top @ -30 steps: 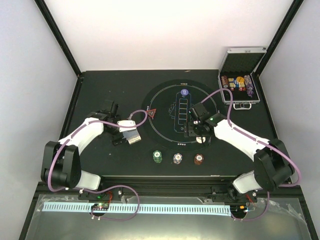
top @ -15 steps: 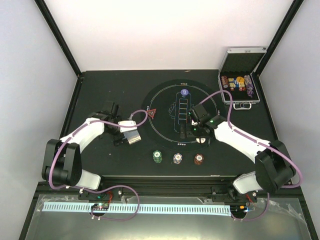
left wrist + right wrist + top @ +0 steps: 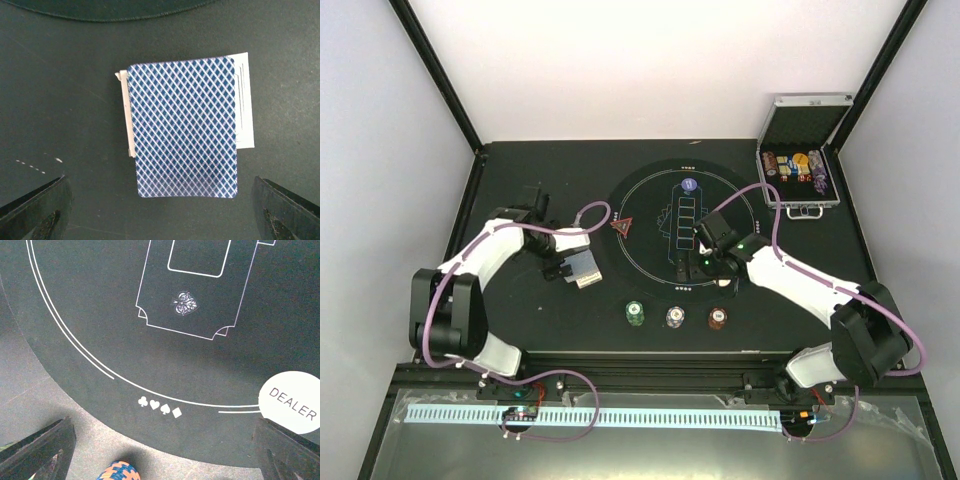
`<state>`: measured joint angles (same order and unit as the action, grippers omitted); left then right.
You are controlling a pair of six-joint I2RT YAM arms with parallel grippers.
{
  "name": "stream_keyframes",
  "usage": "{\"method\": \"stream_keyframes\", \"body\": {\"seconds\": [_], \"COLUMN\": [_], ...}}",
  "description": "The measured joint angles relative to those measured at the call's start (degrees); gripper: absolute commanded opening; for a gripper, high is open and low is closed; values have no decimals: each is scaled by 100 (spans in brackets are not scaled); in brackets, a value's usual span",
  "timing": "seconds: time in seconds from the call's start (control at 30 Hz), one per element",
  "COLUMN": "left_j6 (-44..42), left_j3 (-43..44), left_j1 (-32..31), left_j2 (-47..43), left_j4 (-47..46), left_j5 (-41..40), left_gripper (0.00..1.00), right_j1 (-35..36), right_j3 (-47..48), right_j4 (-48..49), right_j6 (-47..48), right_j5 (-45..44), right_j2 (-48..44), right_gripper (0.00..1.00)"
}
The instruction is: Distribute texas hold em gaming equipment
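My left pincer [image 3: 160,217] hangs with jaws wide apart, the card deck [image 3: 182,127] lying just ahead of them, untouched. My right pincer [image 3: 160,455] gapes empty too, the DEALER button [image 3: 292,402] near one finger.

Bright, even light from above washes out the white back wall [image 3: 650,70]. The black table [image 3: 560,320] looks matte, with soft faint shadows. Wrist views are sharp at centre, blurred in bottom corners.
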<state>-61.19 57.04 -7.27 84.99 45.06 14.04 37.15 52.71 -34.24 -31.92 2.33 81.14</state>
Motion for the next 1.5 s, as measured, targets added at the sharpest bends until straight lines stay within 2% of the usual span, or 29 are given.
{"method": "stream_keyframes", "body": {"seconds": [0.27, 1.5], "left_j6": [-179, -120], "left_j3": [92, 133], "left_j1": [96, 96], "left_j2": [291, 1008], "left_j4": [317, 214], "left_j5": [144, 234], "left_gripper": [99, 99], "right_j1": [59, 236], "right_j3": [0, 181], "right_j4": [-2, -101], "right_j6": [0, 2], "right_j5": [42, 83], "right_j2": [0, 0], "right_gripper": [100, 100]}}
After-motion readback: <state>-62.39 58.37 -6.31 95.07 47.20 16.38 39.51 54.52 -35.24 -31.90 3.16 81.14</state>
